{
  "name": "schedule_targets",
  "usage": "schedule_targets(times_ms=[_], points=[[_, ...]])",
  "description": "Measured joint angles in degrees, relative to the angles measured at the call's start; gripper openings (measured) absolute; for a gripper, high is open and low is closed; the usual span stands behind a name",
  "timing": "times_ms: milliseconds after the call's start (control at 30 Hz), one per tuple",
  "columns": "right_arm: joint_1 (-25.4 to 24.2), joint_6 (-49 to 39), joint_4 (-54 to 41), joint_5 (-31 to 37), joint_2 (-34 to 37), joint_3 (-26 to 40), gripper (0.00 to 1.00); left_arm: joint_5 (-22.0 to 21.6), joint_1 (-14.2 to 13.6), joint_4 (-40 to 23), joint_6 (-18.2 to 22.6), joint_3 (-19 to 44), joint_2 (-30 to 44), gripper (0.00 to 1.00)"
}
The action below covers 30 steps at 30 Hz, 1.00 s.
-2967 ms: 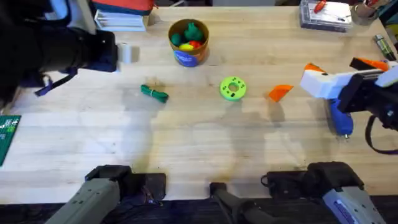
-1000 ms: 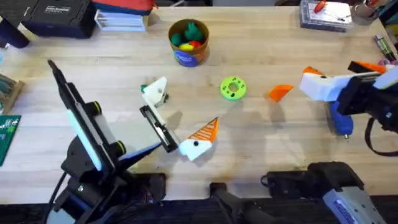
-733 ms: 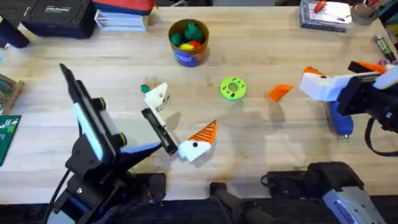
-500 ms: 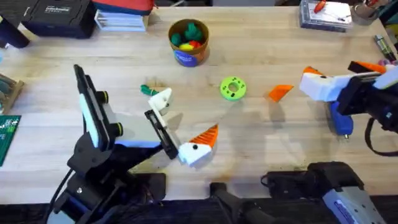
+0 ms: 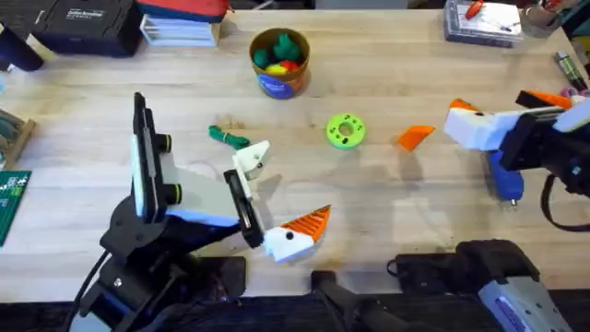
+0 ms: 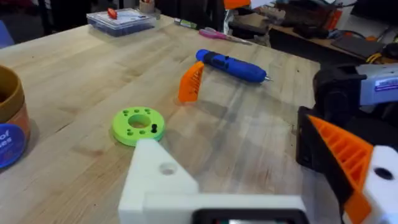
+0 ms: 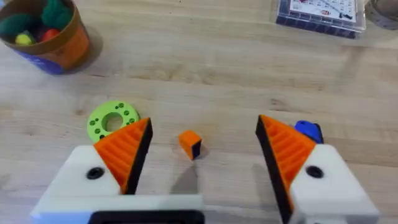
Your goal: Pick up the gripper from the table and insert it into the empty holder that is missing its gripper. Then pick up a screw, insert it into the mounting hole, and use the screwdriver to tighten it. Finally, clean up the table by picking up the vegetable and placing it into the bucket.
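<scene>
The loose gripper piece [image 5: 415,136] is showing as a small orange ribbed wedge, lying on the wooden table [image 5: 387,221] between the lime-green disc [image 5: 346,131] and the right gripper [image 5: 475,124]. One such piece is lying loose. One blue pen-shaped screwdriver [image 5: 504,177] is lying just under the right arm, its thin metal bit visible in the left wrist view [image 6: 233,66]. One slender green vegetable [image 5: 227,138] is lying bent on the table just beyond the left gripper [image 5: 272,198]. One tan-brown bucket [image 5: 279,63] with a blue label is standing at the far side, holding green, red and yellow produce.

The left gripper is hanging wide apart above the table, one finger white and bare, the other carrying an orange pad. The right gripper's two orange-padded fingers [image 7: 124,149] are spread wide, holding nothing.
</scene>
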Motion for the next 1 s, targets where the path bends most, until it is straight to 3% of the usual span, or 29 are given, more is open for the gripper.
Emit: schedule_targets(times_ms=[500,1000], points=[[0.00,0.00,0.00,0.00,0.00,0.00,0.994,0.82,0.00,-0.03,-0.15,0.00,0.00,0.985],[0.00,2.25,-3.07,-1.34,1.15,0.00,0.994,-1.22,0.00,0.00,0.41,0.00,0.00,0.985]])
